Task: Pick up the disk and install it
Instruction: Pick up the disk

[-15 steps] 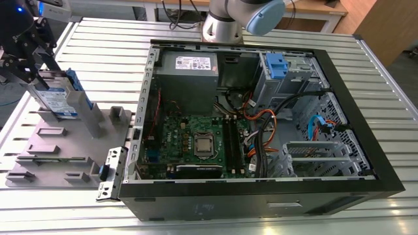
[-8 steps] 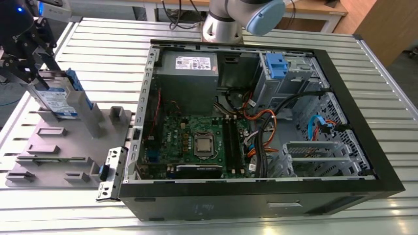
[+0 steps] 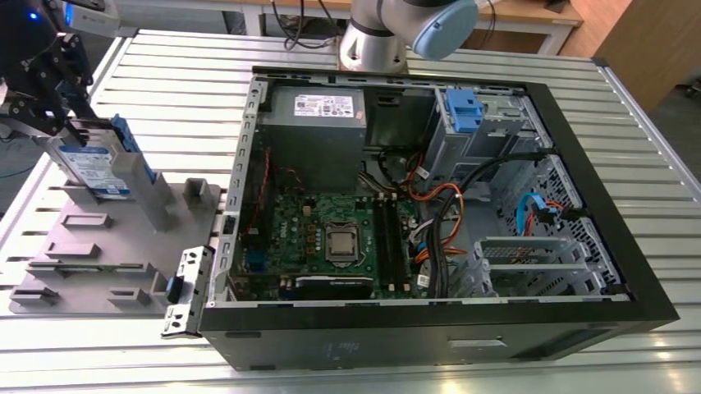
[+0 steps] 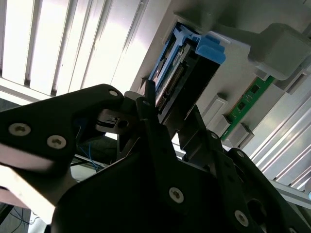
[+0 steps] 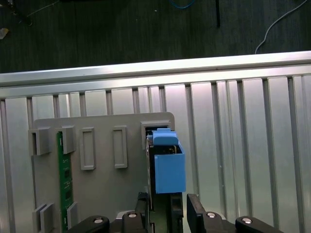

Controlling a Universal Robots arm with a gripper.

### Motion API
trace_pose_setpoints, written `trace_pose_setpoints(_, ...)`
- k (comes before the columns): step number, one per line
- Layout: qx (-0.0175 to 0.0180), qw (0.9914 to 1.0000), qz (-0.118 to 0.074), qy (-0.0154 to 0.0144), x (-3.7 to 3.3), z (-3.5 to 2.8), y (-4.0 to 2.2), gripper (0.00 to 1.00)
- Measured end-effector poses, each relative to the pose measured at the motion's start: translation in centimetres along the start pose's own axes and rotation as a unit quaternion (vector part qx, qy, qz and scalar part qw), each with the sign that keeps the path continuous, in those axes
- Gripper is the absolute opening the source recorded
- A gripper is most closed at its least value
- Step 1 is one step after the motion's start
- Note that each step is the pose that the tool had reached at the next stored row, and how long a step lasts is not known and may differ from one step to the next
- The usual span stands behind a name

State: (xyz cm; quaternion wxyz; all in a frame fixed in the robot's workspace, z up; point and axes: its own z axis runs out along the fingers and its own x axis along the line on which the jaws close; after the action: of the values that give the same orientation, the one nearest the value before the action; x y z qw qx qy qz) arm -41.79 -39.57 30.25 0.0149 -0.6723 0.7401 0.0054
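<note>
1. Gripper [image 3: 75, 123] on your arm sits at the exterior view's left, jaws clamped on both faces of the disk [image 3: 97, 168];
2. You see the disk standing on edge in a slot of the grey holder plate [image 3: 98, 254];
3. Your open computer case [image 3: 613, 246] lies just beside that plate, toward the exterior view's right.

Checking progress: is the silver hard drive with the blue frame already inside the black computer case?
No, the silver hard drive stands upright on the grey holder plate, outside the black computer case.
</note>
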Motion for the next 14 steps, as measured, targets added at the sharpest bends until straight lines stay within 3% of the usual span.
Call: trace_pose_setpoints(14, 0.0004, 1.0, 0.0, 0.0, 0.0, 0.0, 0.01, 0.43)
